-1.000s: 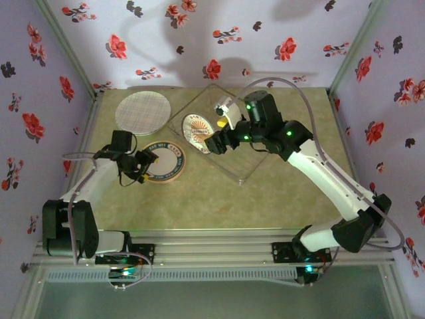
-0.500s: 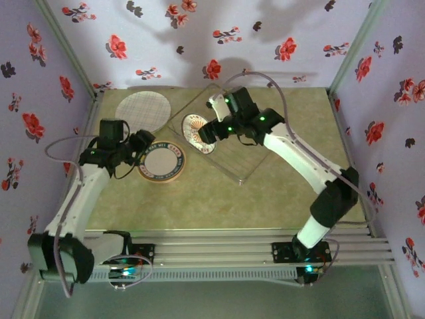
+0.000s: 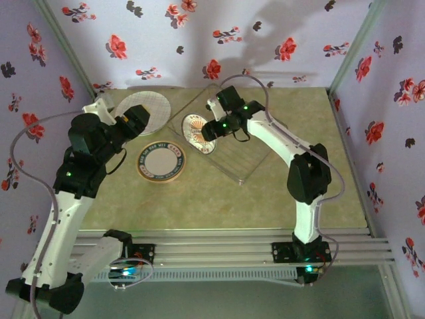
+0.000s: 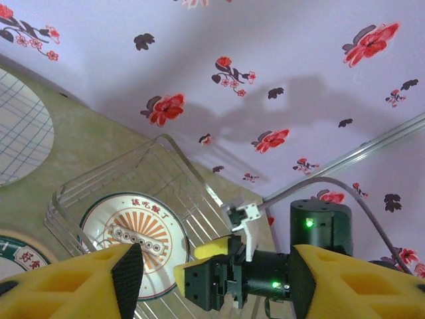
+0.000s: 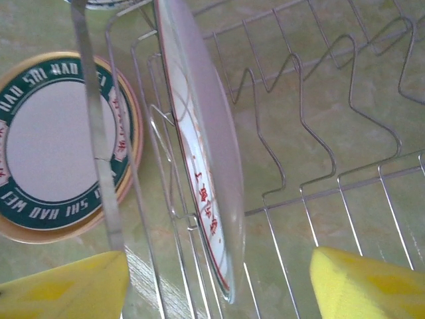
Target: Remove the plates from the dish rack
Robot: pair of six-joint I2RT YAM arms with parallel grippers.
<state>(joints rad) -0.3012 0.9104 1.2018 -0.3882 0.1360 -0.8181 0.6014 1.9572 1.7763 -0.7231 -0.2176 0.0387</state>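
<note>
A white plate with an orange sunburst [image 3: 196, 129] stands on edge in the clear dish rack [image 3: 249, 143]. My right gripper [image 3: 208, 130] is open, one yellow finger on each side of this plate [image 5: 207, 166], with gaps to both faces. The right gripper [image 5: 222, 286] sits at the plate's upper rim above the rack wires [image 5: 319, 133]. My left gripper [image 3: 136, 119] hangs open and empty, raised over the near edge of the grid-patterned plate [image 3: 147, 106]. A green-rimmed plate [image 3: 161, 161] lies flat on the table. The left gripper [image 4: 212, 282] faces the sunburst plate [image 4: 133, 232].
The rack [image 4: 172, 166] lies diagonally at the table's middle back. Flowered walls close in the back and both sides. The green-rimmed plate [image 5: 60, 146] lies just outside the rack's left wall. Bare table [image 3: 219, 199] stretches in front of the rack.
The right gripper has moved down onto the sunburst plate and its jaws have narrowed. The left arm has lifted off the green-rimmed plate and swung back toward the grid plate.
</note>
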